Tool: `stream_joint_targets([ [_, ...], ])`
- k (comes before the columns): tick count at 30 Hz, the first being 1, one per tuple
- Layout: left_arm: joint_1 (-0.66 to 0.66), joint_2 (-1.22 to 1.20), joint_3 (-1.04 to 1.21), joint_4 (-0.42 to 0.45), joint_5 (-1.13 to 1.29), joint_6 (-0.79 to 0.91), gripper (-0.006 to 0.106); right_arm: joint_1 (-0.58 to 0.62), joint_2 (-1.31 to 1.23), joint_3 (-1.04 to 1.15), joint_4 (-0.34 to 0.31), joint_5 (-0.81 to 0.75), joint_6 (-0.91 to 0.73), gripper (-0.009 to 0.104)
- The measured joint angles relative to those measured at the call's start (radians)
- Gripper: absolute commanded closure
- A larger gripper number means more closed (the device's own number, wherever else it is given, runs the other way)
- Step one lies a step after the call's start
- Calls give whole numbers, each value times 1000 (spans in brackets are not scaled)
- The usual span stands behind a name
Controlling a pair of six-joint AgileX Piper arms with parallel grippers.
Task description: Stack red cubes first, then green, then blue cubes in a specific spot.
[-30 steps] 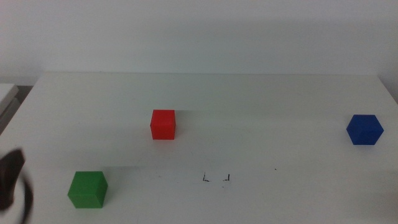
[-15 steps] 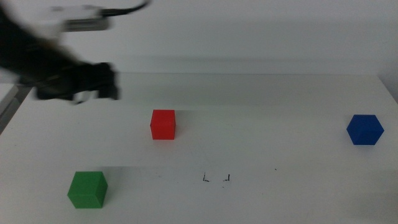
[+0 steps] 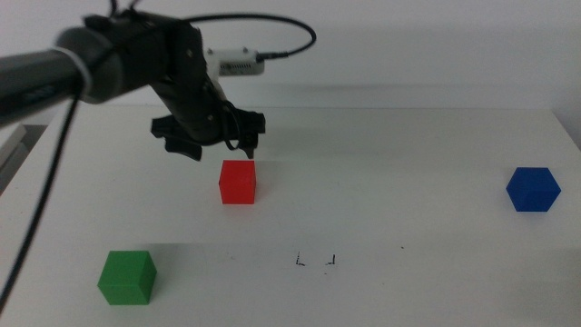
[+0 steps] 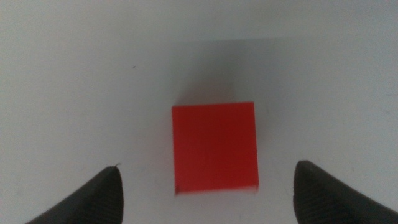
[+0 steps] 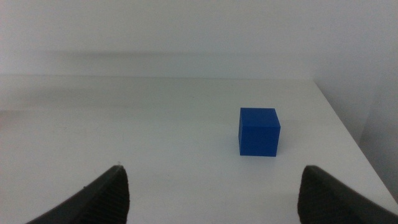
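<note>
We log the left gripper [image 3: 211, 143] poised just above and behind the red cube [image 3: 238, 182], jaws spread wide on either side of it, holding nothing. Red cube [image 4: 214, 147] sits on the white table [image 3: 408, 191], apart from the 2 corner marks [image 3: 316, 261]. Green cube [image 3: 127, 277]: near-left. Blue cube [image 3: 532, 189]: far right. Right gripper [image 5: 211, 193]: parted wide, empty, facing the blue cube [image 5: 259, 131].

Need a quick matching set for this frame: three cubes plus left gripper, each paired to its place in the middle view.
1. red cube
2. green cube
3. blue cube
4. left gripper

A. near the table's right edge
B. front left of the table
C. open, just above the red cube
D. mid-table, behind the corner marks

Pairs: 1-D, 2-B, 3-A, 4-C
</note>
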Motion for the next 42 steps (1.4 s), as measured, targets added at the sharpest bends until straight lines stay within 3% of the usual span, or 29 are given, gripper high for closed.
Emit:
stream_joint_targets([
  [8,0,109,-28,-4,-36,-5,7,0,0,0,0,0,0,2],
  [12,0,146,-28,-9,-69,-7,16,0,0,0,0,0,0,2],
  [15,-1,176,-28,-9,-99,-20,35,0,0,0,0,0,0,2],
  [20,-13,194,-34,-12,-120,-31,83,0,0,0,0,0,0,2],
  [23,-50,158,-30,18,-90,-85,96,0,0,0,0,0,0,2],
  [28,-201,38,30,134,-67,-325,97,0,0,0,0,0,0,2],
  [32,-335,17,32,159,-24,-474,93,0,0,0,0,0,0,2],
  [42,-389,82,44,164,7,-558,88,0,0,0,0,0,0,2],
])
